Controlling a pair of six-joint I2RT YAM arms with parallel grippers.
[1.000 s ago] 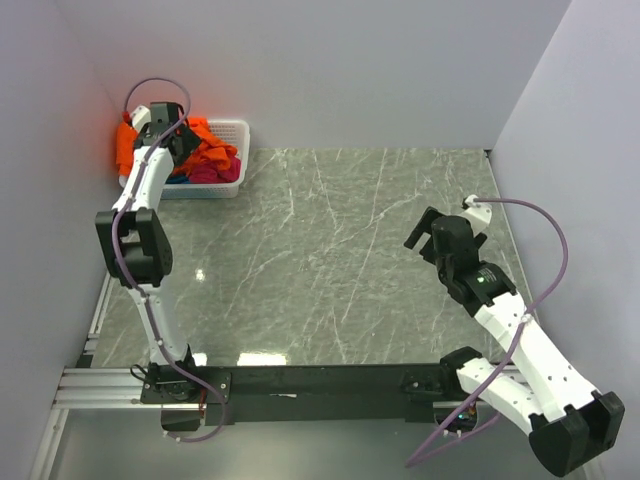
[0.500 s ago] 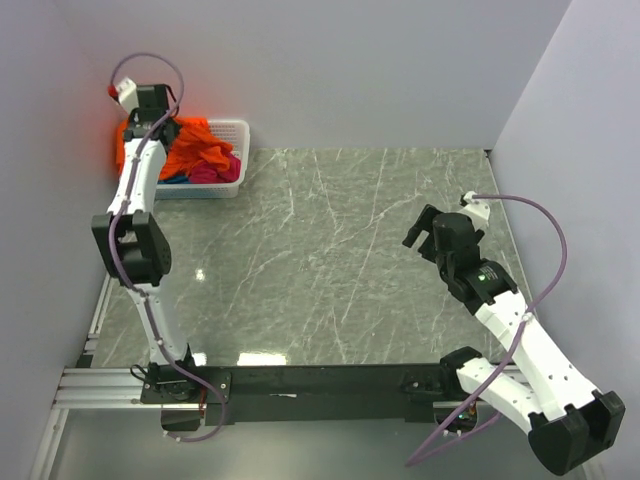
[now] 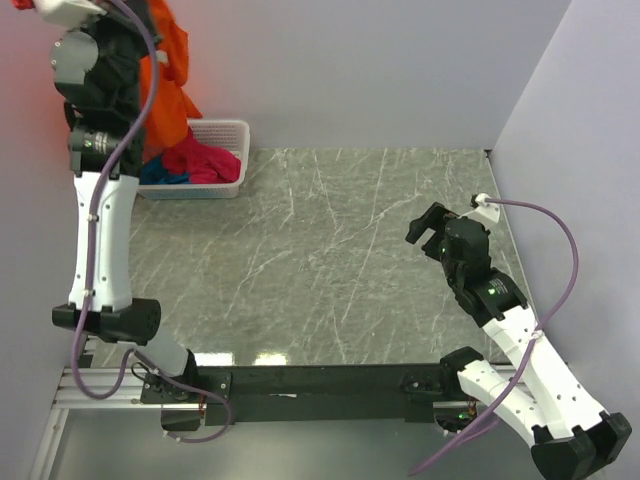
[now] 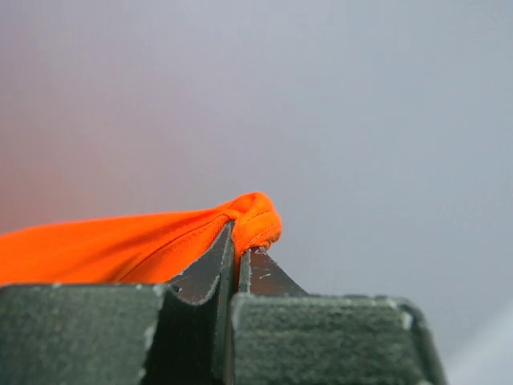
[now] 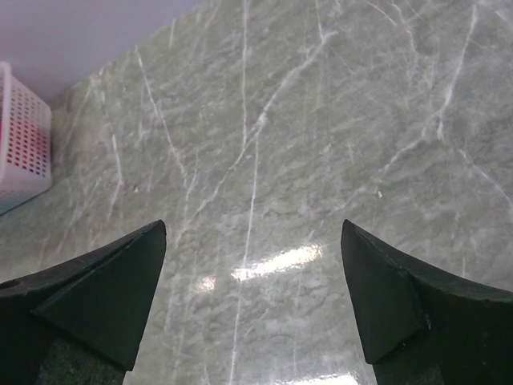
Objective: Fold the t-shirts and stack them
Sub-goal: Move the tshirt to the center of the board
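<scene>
My left gripper (image 4: 239, 245) is shut on a fold of the bright orange t-shirt (image 4: 120, 245). In the top view the left arm is raised high at the upper left and the orange t-shirt (image 3: 172, 75) hangs from it above the white basket (image 3: 222, 130). Its fingers are out of the picture there. A magenta-pink t-shirt (image 3: 205, 160) and a teal-blue one (image 3: 158, 175) lie in the basket. My right gripper (image 5: 253, 241) stands open over bare marble with nothing between its fingers; in the top view the right gripper (image 3: 425, 228) is at the right of the table.
The basket stands in the table's far left corner against the back wall, and its edge (image 5: 24, 136) shows at the left of the right wrist view. Grey walls close in the left, back and right. The green marble tabletop (image 3: 330, 250) lies between the arms.
My left gripper closed on the orange t-shirt in the basket and lifted it high, pulling it up out of the basket. The right arm has barely shifted.
</scene>
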